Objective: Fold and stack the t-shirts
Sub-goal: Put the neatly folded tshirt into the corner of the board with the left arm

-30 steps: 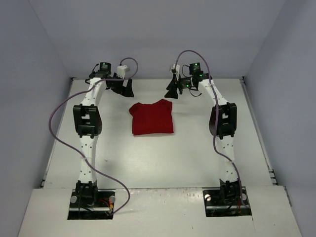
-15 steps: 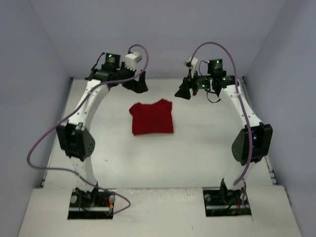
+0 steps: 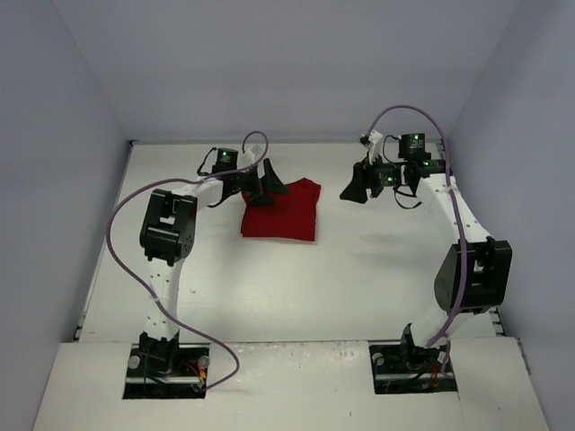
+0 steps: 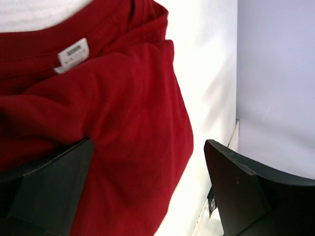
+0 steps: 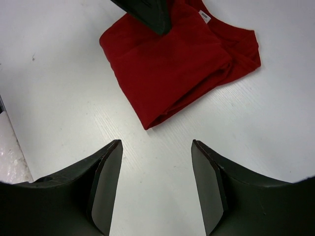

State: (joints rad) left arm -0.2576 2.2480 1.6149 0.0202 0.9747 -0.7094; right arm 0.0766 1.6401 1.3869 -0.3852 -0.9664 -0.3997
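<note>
Top view. Shows the left arm (image 3: 166,229) folded sharp at the elbow, forearm reaching in toward the middle, left fingers (image 3: 268,180) spread wide over the far left corner of the t-shirt (image 3: 286,215). Puts the right arm (image 3: 472,274) elbow-out near the right wall, right fingers (image 3: 353,186) parted, gripping nothing, aimed at the shirt but apart from it. Places the t-shirt, dark red and folded to a rough rectangle, mid-counter (image 3: 359,278) between both arms.

Left wrist view. Looks past two black wedge fingers, wide apart, onto soft creased red knit. Picks out a white neck tag (image 4: 73,54) by the collar, with white counter and lavender wall (image 4: 275,73) at right. Cannot tell whether either finger touches cloth.

Right wrist view. Frames bare white counter between two black flat-faced fingers. Finds the folded shirt farther out, one of the left fingers (image 5: 147,12) across its top edge.
</note>
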